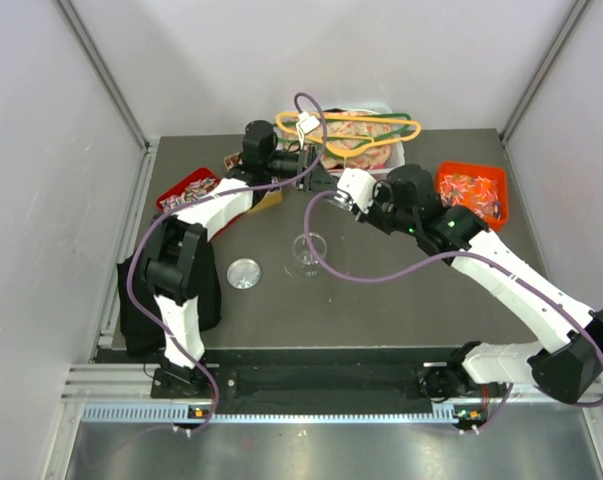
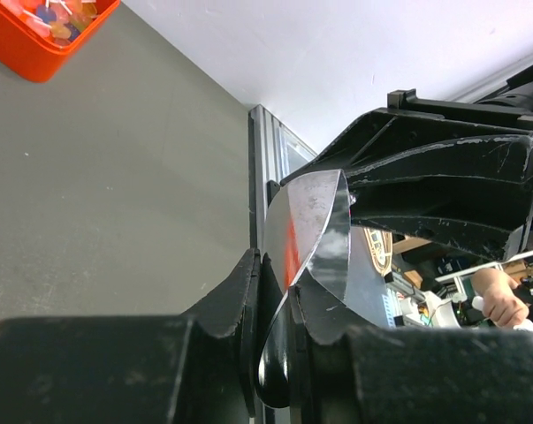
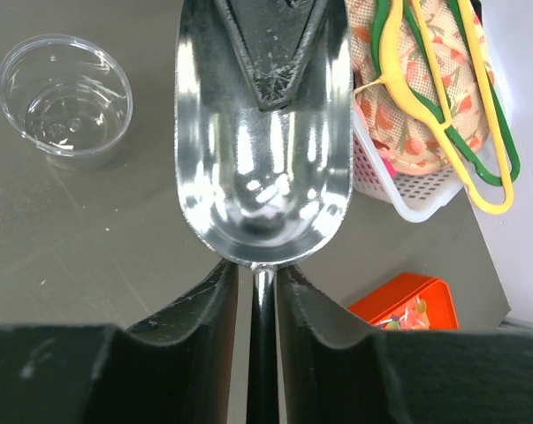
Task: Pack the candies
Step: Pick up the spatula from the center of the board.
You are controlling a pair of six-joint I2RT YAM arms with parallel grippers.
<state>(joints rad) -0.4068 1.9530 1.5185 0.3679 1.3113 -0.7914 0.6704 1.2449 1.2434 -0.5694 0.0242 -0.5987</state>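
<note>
- The grey table (image 1: 381, 300) carries everything; both arms reach from its near edge towards the middle of the back.
- A black, cloth-like bulk (image 1: 131, 300) sits at the near left edge; what it is cannot be told.
- A white basket (image 3: 407, 190) stands at the back centre, filled with patterned fabric, with a yellow hanger (image 3: 394, 79) and a green hanger (image 3: 505, 141) lying over it.
- An orange tray (image 1: 473, 168) stands at the back right and a red tray (image 1: 163, 200) at the back left. The candies (image 1: 471, 190) lie heaped in both, well apart from the cup.
- The left gripper (image 2: 279, 291) has its fingers pressed together on the thin wall of the metal scoop (image 3: 262, 150), at the bowl end.
- The right gripper (image 3: 259, 274) is slightly open around the scoop's slim handle, a finger on each side.
- The scoop hangs between the two grippers, above the table just in front of the basket, its bowl facing the right wrist camera.
- A clear plastic cup (image 3: 64, 93) stands upright mid-table, nearer than the scoop.
- A round clear lid (image 1: 244, 272) lies flat just left of the cup, apart from it.
</note>
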